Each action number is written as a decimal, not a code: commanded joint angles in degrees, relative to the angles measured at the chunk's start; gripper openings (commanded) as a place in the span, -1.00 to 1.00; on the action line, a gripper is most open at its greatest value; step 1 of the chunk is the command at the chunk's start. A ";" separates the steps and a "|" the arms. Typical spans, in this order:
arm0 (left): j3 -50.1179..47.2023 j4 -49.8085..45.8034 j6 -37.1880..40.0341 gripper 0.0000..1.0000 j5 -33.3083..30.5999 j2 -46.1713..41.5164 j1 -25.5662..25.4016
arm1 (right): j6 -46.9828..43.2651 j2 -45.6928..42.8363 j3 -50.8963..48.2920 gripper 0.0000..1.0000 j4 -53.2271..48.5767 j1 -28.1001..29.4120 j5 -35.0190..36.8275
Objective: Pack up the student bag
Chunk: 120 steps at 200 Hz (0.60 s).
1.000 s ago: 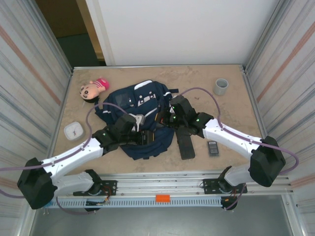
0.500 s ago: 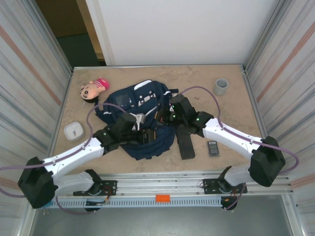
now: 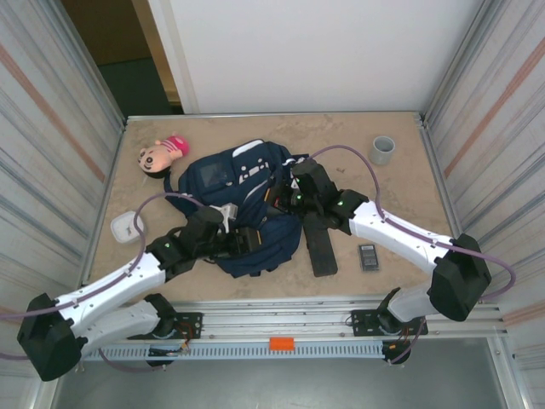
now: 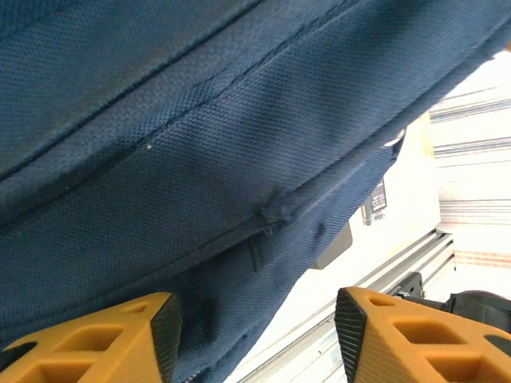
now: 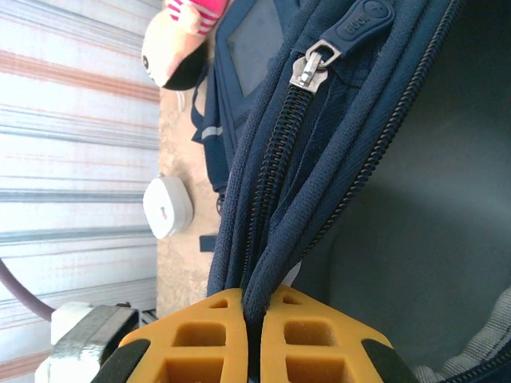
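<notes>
Barely moved since a second ago, the left pincer (image 4: 255,329) is seen released, with nothing between its fingers and navy fabric just above. The student bag (image 3: 247,175) lies mid-tabletop (image 3: 341,141), its zippered rim (image 5: 271,183) clenched by the right pincer (image 5: 254,323). That rim is best held lifted and taut, so the mouth can be widened before anything is fed in.

You are looking down from above and behind the arm bases over the table (image 3: 409,179). Your left wrist camera is hugging the student bag (image 4: 200,144), facing the near rail (image 4: 399,267). Your right wrist camera is sighting closely along its zipper (image 5: 271,183) toward the doll (image 5: 180,36), which the overhead view is sharing.
</notes>
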 commanded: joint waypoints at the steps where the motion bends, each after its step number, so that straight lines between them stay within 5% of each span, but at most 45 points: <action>1: 0.98 3.31 -0.05 0.12 0.11 2.55 -0.29 | 0.91 -0.27 4.14 -1.00 5.21 0.35 -0.37; 59: 4.96 13.43 4.61 0.00 -0.45 8.50 -0.29 | 0.64 0.23 5.04 -1.00 4.60 0.98 -0.80; 120: 3.76 14.83 7.84 -0.19 -5.68 4.36 -0.57 | 0.47 0.52 5.09 -1.00 4.22 1.09 -1.02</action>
